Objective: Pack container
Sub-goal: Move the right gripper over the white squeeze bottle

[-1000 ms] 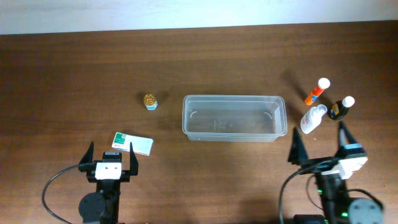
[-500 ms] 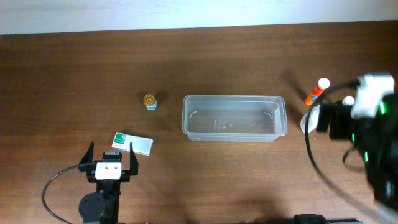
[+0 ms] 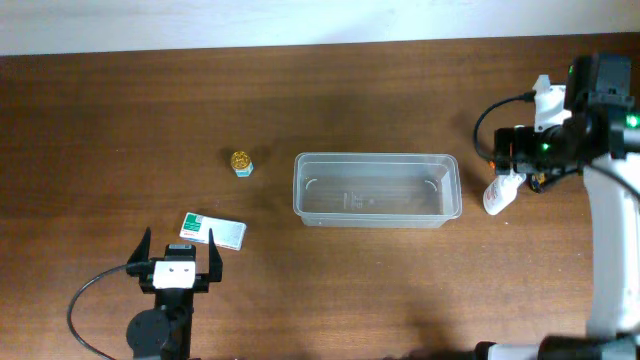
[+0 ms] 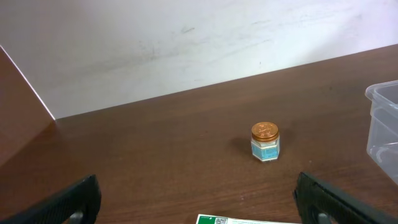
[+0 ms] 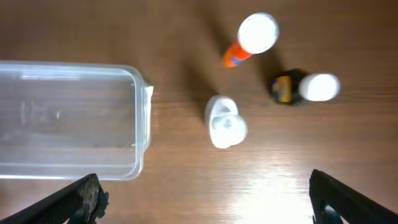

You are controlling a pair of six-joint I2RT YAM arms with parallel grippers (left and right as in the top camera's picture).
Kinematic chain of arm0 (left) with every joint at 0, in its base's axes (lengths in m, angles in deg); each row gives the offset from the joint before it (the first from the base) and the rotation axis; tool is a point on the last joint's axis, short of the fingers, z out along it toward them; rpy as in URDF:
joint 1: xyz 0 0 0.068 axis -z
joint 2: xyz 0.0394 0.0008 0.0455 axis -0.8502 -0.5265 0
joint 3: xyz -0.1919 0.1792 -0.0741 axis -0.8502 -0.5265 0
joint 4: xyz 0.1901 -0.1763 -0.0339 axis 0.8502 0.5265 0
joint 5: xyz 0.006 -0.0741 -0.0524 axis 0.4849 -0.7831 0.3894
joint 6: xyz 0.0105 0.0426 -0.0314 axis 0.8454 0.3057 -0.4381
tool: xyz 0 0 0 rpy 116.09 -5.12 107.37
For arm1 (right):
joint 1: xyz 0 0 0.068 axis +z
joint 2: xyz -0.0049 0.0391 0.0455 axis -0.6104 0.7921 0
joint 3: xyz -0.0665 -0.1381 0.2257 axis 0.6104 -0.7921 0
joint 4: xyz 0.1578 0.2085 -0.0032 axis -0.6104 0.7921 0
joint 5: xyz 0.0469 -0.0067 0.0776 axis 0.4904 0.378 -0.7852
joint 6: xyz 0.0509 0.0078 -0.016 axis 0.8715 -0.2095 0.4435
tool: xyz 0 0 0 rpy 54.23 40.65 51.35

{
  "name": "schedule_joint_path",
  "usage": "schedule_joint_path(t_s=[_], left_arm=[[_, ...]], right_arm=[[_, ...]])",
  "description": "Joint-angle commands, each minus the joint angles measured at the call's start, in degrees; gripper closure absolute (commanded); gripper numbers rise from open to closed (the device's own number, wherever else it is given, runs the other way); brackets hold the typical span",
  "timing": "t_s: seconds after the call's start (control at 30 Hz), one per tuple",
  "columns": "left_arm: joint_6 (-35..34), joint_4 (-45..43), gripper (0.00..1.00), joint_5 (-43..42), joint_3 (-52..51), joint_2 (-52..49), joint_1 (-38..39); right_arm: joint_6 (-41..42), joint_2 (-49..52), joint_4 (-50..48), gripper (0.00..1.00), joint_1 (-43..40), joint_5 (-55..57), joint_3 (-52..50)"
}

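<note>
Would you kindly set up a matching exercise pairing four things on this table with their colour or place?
Things:
1. container
2. small jar
3. flat packet
4. squat bottle

Descriptions:
A. gold lid
B. white, by the container's right end
C. clear and empty
D. green and white

Pairs: 1-C, 2-A, 3-D, 4-B

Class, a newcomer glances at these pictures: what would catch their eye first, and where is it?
The clear, empty rectangular plastic tub sits in the middle of the dark wooden table. To its right, the open right gripper hangs above three small bottles: an orange white-capped bottle, a dark white-capped bottle and an all-white bottle. Left of the tub lie a small gold-lidded jar and a flat white-and-green packet.
</note>
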Motion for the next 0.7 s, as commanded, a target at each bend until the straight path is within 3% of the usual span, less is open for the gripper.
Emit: schedule_joint_path(t_s=[0.0,0.17,0.3,0.67], left_arm=[[0.7,0.4,0.00,-0.5,-0.1,0.4,-0.3],[0.7,0.4,0.00,-0.5,-0.1,0.4,-0.3],[0.7,0.4,0.00,-0.5,-0.1,0.4,-0.3],[0.7,0.4,0.00,-0.5,-0.1,0.4,-0.3]], right_arm=[[-5.4,4.7,1.0,0.01,-3.2,-8.3,1.0],[-5.5,9.8,1.5,0.00,-4.1,-8.3,0.9],[-5.5,12.9,1.4,0.11,-4.3,-8.3,0.9],[-5.5,17.1,0.5,0.13,-4.3,-6.1,0.1]])
